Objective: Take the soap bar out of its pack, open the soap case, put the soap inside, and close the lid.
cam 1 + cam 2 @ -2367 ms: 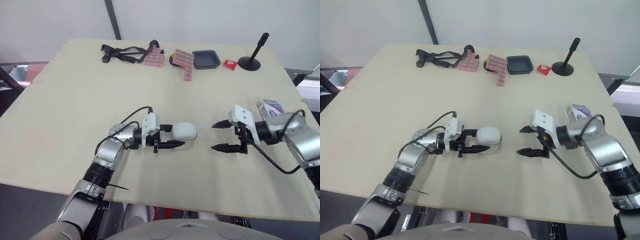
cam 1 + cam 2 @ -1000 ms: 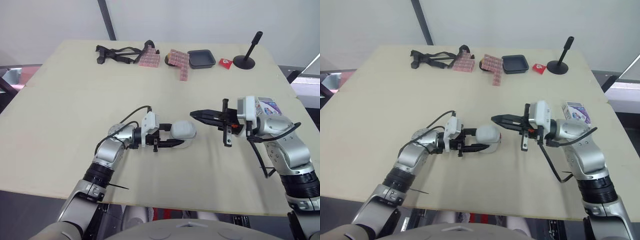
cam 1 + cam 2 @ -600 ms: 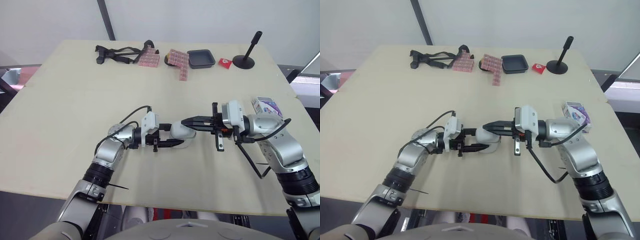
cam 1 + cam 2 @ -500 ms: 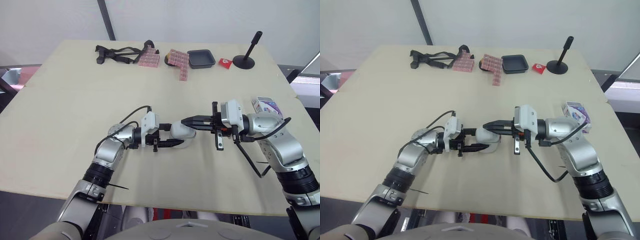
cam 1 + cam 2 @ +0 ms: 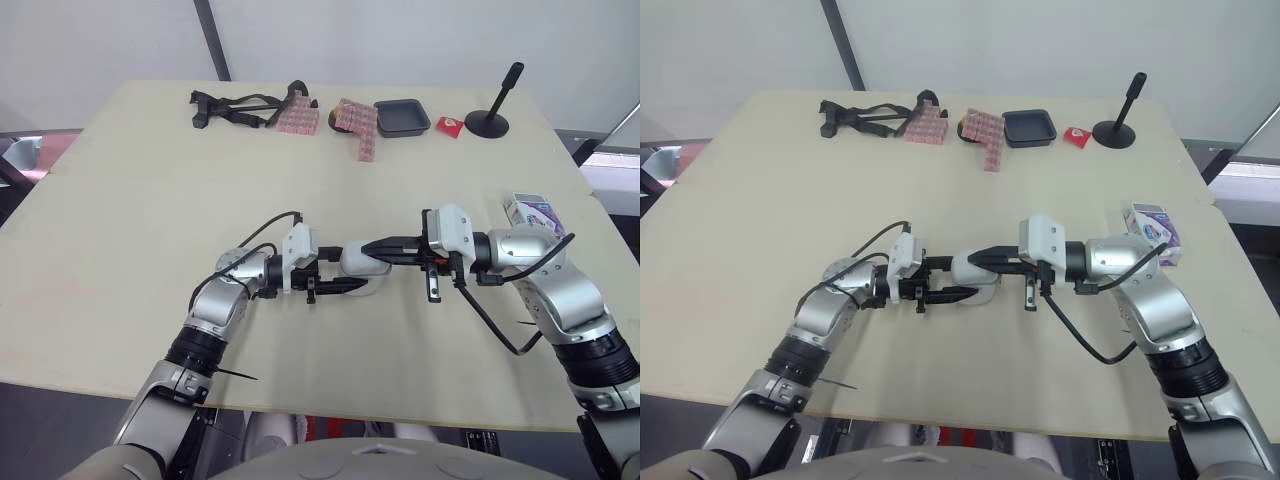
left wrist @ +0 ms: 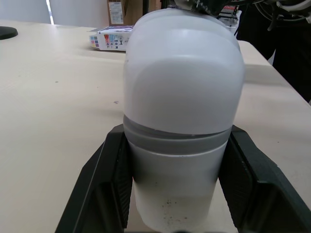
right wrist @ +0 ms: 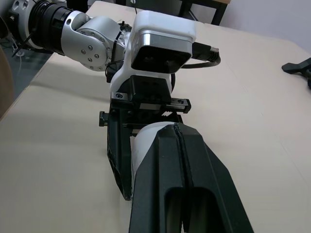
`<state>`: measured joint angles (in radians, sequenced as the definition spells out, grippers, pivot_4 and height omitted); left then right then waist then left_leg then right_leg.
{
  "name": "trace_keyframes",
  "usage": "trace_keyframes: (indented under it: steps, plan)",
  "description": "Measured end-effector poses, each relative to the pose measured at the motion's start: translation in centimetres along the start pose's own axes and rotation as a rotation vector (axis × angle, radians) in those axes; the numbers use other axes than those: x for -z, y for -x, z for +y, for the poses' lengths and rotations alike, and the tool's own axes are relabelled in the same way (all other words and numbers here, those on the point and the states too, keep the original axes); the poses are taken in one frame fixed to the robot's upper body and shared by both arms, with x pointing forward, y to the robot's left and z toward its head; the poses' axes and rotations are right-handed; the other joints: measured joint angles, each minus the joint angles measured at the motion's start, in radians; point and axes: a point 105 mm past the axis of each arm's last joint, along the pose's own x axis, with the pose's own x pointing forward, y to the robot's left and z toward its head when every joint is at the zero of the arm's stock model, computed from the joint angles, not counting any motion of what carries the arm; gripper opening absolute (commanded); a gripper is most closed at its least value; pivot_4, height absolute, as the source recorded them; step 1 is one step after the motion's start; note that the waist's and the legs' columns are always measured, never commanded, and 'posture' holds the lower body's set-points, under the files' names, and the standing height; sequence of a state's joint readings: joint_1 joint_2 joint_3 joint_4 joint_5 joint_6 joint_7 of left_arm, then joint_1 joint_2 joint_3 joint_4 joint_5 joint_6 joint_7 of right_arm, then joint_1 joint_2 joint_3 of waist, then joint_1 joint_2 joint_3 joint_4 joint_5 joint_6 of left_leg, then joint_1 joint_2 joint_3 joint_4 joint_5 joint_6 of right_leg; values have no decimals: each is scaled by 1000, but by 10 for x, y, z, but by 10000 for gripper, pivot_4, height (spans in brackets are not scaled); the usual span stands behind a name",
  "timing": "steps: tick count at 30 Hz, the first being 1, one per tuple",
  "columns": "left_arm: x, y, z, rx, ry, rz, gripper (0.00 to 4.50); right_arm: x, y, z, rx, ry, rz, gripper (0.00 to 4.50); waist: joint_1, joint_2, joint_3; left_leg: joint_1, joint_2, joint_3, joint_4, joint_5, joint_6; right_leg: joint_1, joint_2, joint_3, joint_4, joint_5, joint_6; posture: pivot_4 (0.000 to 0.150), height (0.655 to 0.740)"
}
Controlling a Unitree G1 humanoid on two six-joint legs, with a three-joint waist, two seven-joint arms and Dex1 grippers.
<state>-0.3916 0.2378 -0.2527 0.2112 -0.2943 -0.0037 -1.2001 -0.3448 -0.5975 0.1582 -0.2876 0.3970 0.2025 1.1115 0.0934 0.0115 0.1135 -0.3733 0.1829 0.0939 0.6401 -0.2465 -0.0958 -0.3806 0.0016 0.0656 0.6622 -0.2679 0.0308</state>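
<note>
A white soap case (image 5: 362, 264) with a grey seam is held upright, lid up, and my left gripper (image 5: 348, 268) is shut on its sides. In the left wrist view its black fingers (image 6: 104, 184) flank the case (image 6: 182, 97). My right gripper (image 5: 369, 245) is shut, its joined fingertips resting at the case's far top edge. The right wrist view shows those tips (image 7: 178, 138) against the white case (image 7: 145, 141). The soap pack (image 5: 535, 212), a small printed box, lies closed near the table's right edge.
Along the table's far edge lie black straps (image 5: 245, 104), red-checked packs (image 5: 362, 125), a black tray (image 5: 404, 116), a small red item (image 5: 452, 126) and a black stand (image 5: 495, 122). The table's right edge (image 5: 600, 215) runs just beyond the soap pack.
My right gripper, open earlier, has shut and swung left from beside the soap pack until its tips meet the case. The left gripper and case have stayed put.
</note>
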Motion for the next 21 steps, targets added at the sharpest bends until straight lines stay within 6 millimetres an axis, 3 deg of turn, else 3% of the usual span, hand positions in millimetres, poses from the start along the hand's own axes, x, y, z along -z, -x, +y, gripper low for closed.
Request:
trace_keyframes:
  steps: [13, 21]
  plan:
    - [1, 1, 0, -6, 6, 3, 19236, 4, -1, -2, 14, 2, 20, 107, -5, 0, 0, 2, 0, 0, 0, 0, 0, 2, 0, 0, -1, 0, 0, 1500, 7400]
    - [3, 2, 0, -12, 18, 11, 19236, 9, -2, -4, 27, -15, 33, 107, -15, 0, 0, 14, 0, 0, -9, 0, -1, 16, -1, -1, -12, 0, 0, 1500, 7400]
